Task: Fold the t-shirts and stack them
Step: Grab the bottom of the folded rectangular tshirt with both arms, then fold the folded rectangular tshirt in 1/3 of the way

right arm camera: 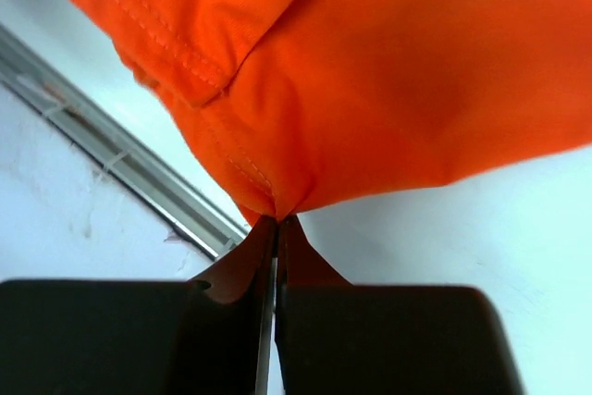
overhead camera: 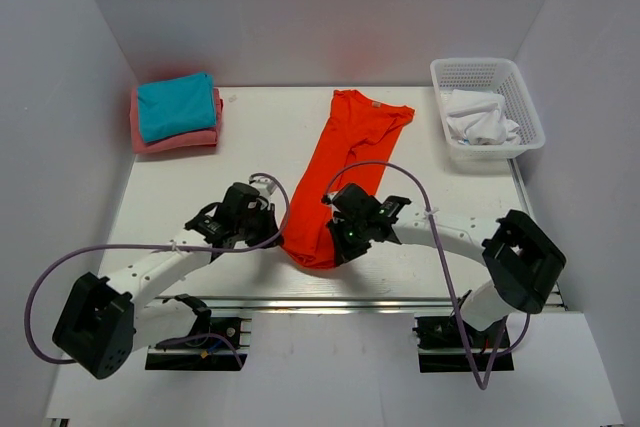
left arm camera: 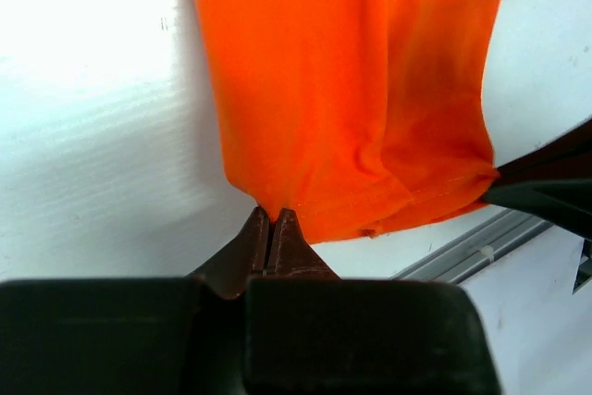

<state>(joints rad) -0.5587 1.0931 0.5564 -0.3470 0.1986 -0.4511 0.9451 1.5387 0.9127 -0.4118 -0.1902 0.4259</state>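
Observation:
An orange-red t-shirt (overhead camera: 340, 167) lies folded lengthwise into a long strip down the middle of the table, collar at the far end. My left gripper (overhead camera: 283, 237) is shut on the left corner of its near hem (left arm camera: 271, 213). My right gripper (overhead camera: 335, 250) is shut on the right corner of the same hem (right arm camera: 277, 217). The hem end is bunched between the two grippers near the table's front edge. At the far left a folded teal t-shirt (overhead camera: 177, 105) lies on a folded pink t-shirt (overhead camera: 176, 138). Crumpled white t-shirts (overhead camera: 482, 117) lie in the basket.
A white plastic mesh basket (overhead camera: 525, 99) stands at the far right corner. A metal rail (left arm camera: 481, 242) runs along the table's front edge just in front of the held hem. White walls close in the table on three sides.

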